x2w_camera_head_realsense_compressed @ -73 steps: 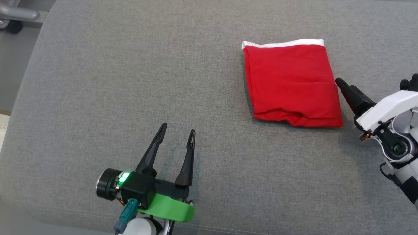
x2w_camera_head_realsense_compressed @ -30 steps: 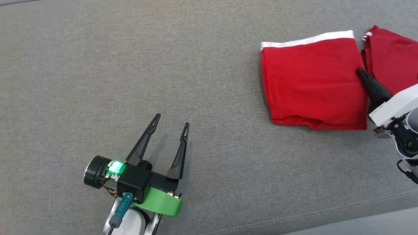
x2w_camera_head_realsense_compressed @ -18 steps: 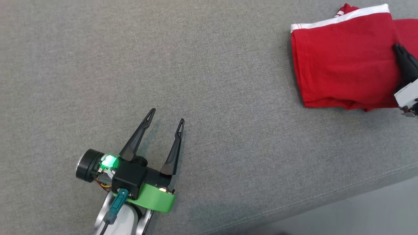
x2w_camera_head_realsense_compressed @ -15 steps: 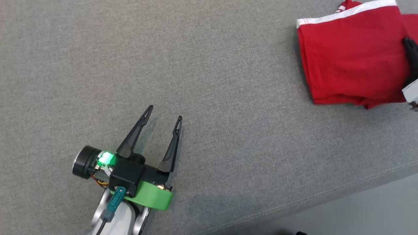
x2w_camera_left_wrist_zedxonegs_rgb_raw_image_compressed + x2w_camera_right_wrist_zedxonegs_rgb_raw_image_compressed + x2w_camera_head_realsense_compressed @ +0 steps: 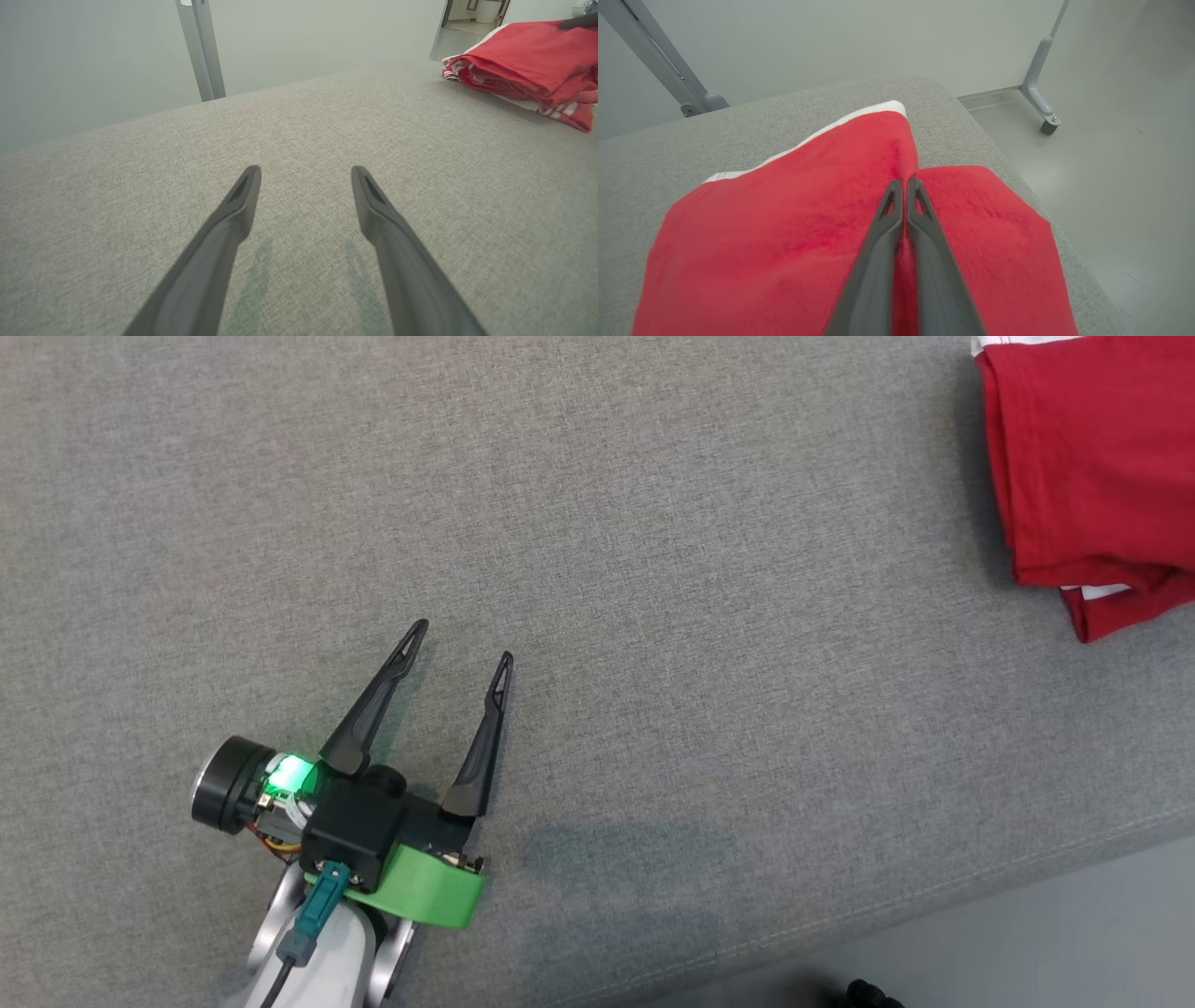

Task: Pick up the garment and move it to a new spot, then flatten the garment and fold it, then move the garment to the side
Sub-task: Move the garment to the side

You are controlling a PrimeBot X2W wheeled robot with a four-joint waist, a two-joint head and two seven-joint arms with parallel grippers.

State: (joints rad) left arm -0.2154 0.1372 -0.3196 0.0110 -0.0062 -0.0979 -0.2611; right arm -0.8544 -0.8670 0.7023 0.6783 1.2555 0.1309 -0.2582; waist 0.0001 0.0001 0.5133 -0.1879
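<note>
- Garment (image 5: 784,224) — red, folded flat, white band on its far edge — lies under R gripper (image 5: 905,183), at the far-right end of the grey fabric surface (image 5: 653,569).
- R gripper: fingers pressed together, tips down on red cloth, right on the line where garment meets a second red cloth (image 5: 985,224). Can't tell if any cloth is caught between them.
- Second red cloth sits just right of those fingers, touching garment. In head view a corner w/ a white strip pokes out past garment's near edge.
- L wrist view: a dark fingertip (image 5: 579,21) rests on top of the red pile, far right.
- L gripper (image 5: 460,644): fingers spread wide, nothing between them, over bare grey surface at near left, pointing far. Well apart from garment.
- Green light (image 5: 289,773) lit at its base, w/ a green collar (image 5: 411,896) behind that.
- Surface's near edge, w/ a stitched seam, crosses lower right of head view — pale floor (image 5: 1074,933) beyond it.
- Past the surface's far-right corner: grey metal frame leg (image 5: 1038,93) standing on floor, pale wall (image 5: 831,42) behind.
</note>
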